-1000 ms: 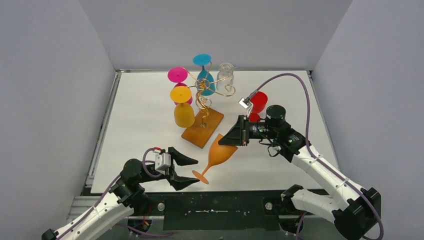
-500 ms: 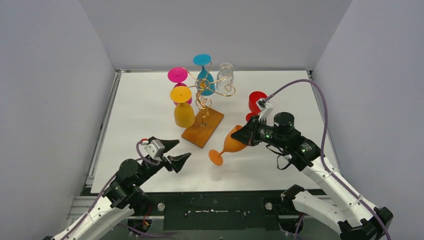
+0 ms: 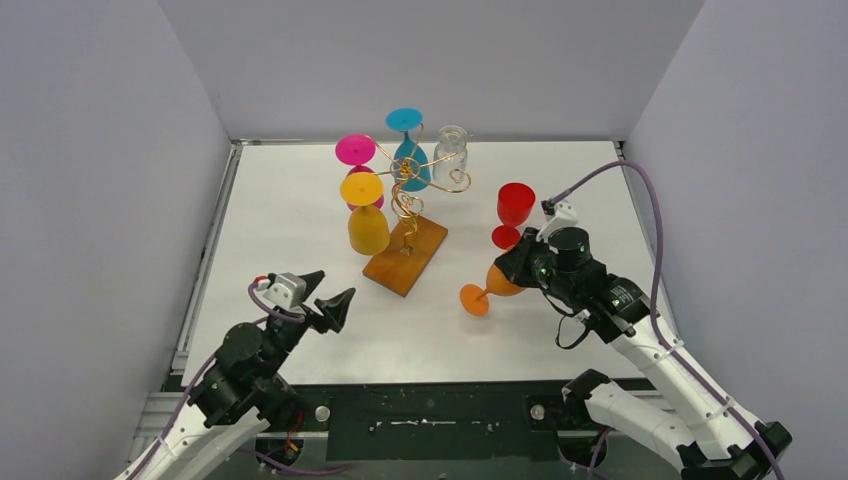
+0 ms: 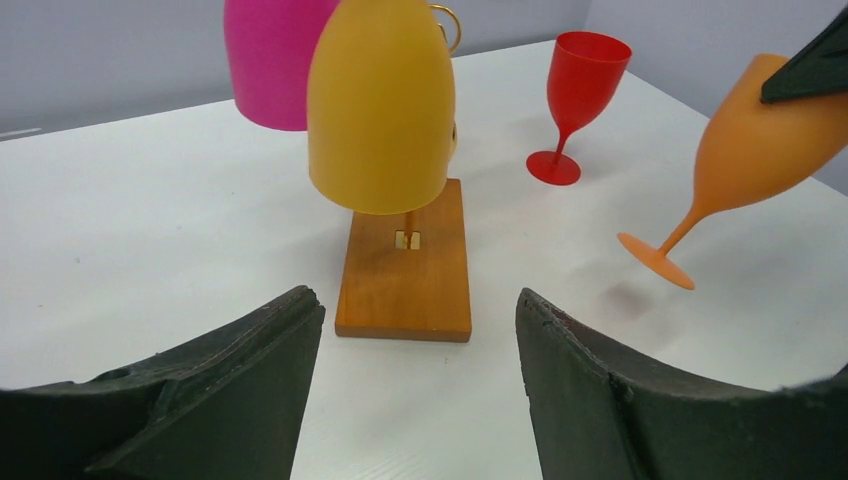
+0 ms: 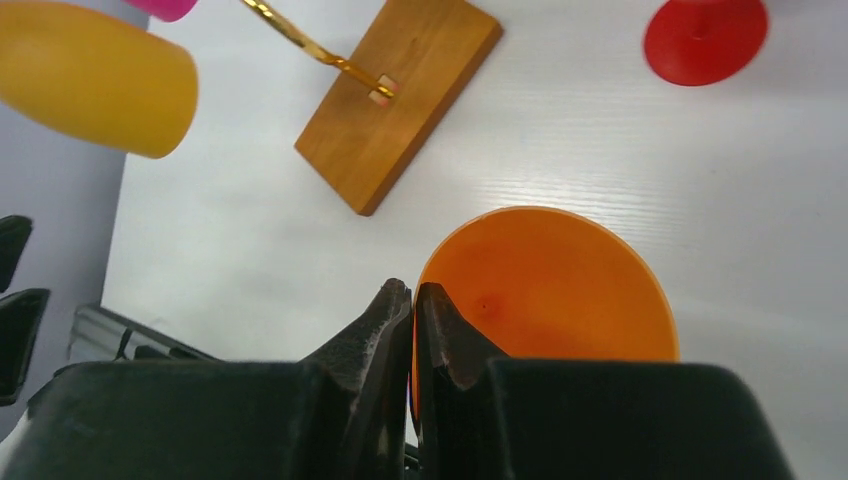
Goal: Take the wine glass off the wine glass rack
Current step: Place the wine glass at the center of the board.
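The wine glass rack is a gold wire stand on a wooden base. Pink, yellow, teal and clear glasses hang upside down from it. An orange wine glass is off the rack, right of the base. It is tilted, with its foot low to the left. My right gripper is shut on its rim; in the right wrist view the fingers pinch the bowl wall. My left gripper stands open and empty, facing the base.
A red wine glass stands upright on the table behind the orange one, close to my right wrist. Grey walls close in the white table on three sides. The left wrist view shows the yellow glass hanging just above the base.
My right arm carried the orange glass to the right and swung it more upright. My left gripper drew back to the left, away from the glass's foot, and stayed open.
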Robot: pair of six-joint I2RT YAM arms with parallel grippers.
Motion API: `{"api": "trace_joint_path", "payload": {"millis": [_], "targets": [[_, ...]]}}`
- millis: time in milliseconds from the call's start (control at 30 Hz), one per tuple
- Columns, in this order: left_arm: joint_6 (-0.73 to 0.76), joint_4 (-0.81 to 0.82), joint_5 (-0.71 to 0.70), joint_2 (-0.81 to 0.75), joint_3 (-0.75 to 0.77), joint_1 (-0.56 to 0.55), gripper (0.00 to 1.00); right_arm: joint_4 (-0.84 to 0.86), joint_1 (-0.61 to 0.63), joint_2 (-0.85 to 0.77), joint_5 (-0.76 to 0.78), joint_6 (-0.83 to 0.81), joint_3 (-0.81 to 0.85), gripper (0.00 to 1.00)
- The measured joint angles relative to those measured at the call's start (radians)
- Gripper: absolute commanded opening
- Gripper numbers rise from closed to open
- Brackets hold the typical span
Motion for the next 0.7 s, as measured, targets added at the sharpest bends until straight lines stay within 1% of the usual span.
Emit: {"api": "trace_joint_path", "payload": {"millis": [300,433,500,567,700], "targets": [[0.001,-0.043,-0.092,-0.007,0.022,0.000,0.68,-0.117,0.000,-0.051,0.235,0.007,0.010,0.00],[-0.004,-0.075,-0.132,0.000,0.032,0.000,0.68,-0.151,0.000,-0.058,0.381,-0.008,0.019,0.00],[-0.008,-0.089,-0.152,0.000,0.034,0.000,0.69,-0.158,-0.002,-0.041,0.447,-0.028,0.034,0.00],[-0.011,-0.100,-0.166,0.000,0.034,0.000,0.73,-0.161,-0.012,-0.001,0.503,-0.055,0.061,0.00],[-0.024,-0.125,-0.212,0.012,0.039,0.000,0.76,-0.150,-0.077,0.106,0.548,-0.105,0.121,0.00]]}}
